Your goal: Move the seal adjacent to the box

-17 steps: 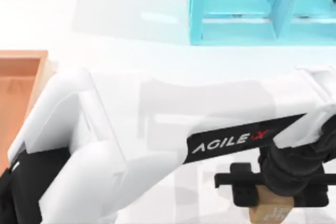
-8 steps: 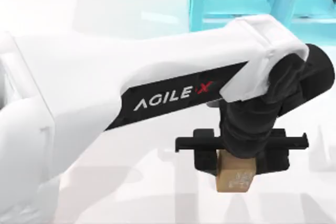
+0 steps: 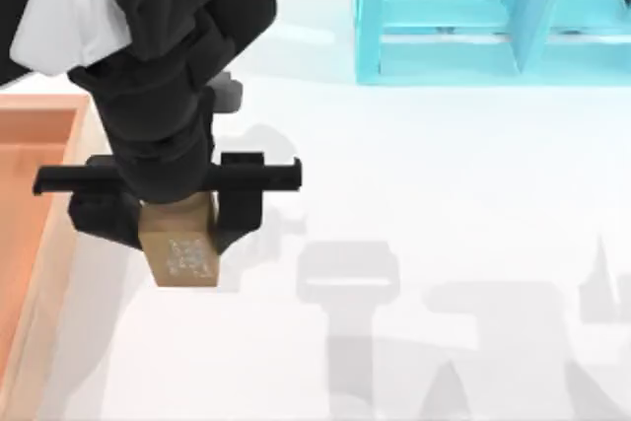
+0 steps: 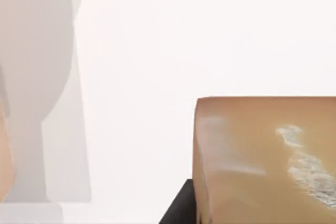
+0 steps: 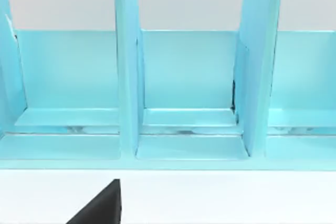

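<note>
The seal (image 3: 182, 258) is a small tan block with whitish marks on its top face. My left gripper (image 3: 173, 229) is shut on it, a black finger on each side. It hangs above the white table just right of the box (image 3: 30, 244), a shallow orange-brown container with a lighter rim at the table's left edge. In the left wrist view the seal (image 4: 262, 161) is very close, over bare white table. A dark corner of my right gripper (image 5: 100, 208) shows in the right wrist view, facing the shelf.
A turquoise-blue shelf unit (image 3: 473, 17) stands at the back right, and its upright dividers (image 5: 128, 77) appear in the right wrist view. White tabletop with grey arm shadows (image 3: 345, 273) spreads to the right of the seal.
My left arm has swung from the front right of the table to the left, carrying the seal. The seal now hangs beside the box's right rim.
</note>
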You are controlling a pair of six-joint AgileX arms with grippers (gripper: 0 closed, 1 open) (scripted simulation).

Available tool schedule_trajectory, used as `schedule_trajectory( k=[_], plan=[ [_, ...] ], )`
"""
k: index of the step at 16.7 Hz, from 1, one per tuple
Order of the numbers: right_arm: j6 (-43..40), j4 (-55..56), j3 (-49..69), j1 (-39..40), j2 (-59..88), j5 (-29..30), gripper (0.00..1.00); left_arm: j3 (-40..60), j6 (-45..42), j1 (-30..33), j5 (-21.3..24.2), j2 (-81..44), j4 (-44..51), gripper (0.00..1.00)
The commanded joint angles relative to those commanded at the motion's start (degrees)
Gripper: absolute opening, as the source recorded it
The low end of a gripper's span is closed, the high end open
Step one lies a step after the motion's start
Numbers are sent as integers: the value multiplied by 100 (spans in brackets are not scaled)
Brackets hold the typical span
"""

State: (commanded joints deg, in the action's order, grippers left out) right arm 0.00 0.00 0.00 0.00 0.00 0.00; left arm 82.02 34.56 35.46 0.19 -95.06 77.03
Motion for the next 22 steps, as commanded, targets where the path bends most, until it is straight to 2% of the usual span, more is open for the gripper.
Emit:
schedule_trajectory(
  k=[3, 6, 13, 22],
  plan=[
    [0, 0, 0, 0, 0, 0, 100, -811, -856, -850, -9, 962, 119, 0],
    [0, 0, 0, 0, 0, 0, 100, -1237, -1301, -1292, -12, 1446, 192, 0],
    [0, 0, 0, 0, 0, 0, 100, -1352, -1335, -1322, -16, 1461, 97, 0],
    [0, 0, 0, 0, 0, 0, 100, -2660, -1373, -1361, -13, 1377, -1296, 0]
  ],
)
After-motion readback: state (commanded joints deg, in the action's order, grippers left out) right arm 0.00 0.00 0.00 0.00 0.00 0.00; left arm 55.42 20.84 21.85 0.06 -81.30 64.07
